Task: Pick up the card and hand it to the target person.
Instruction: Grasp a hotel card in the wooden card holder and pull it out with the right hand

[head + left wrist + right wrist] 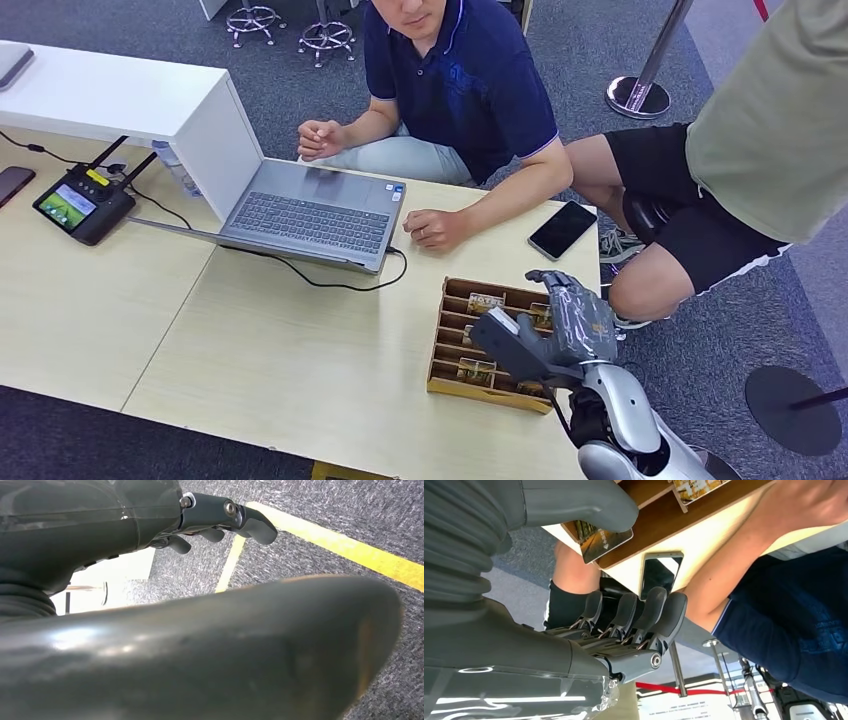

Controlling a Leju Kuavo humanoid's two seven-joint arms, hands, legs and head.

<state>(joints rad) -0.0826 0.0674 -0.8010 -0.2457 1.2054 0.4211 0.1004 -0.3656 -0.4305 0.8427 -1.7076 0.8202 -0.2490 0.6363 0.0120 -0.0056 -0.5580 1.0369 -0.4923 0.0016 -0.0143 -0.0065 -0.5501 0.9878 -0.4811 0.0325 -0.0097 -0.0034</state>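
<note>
Right hand [560, 330] hovers, holding nothing, above card tray [450, 345].

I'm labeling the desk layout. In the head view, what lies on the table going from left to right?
Dark phone at the table's edge → black controller with a screen → open laptop → seated person's hand → wooden card tray → black smartphone.

High head view over table [300, 350] — wrist views close, turned
</note>
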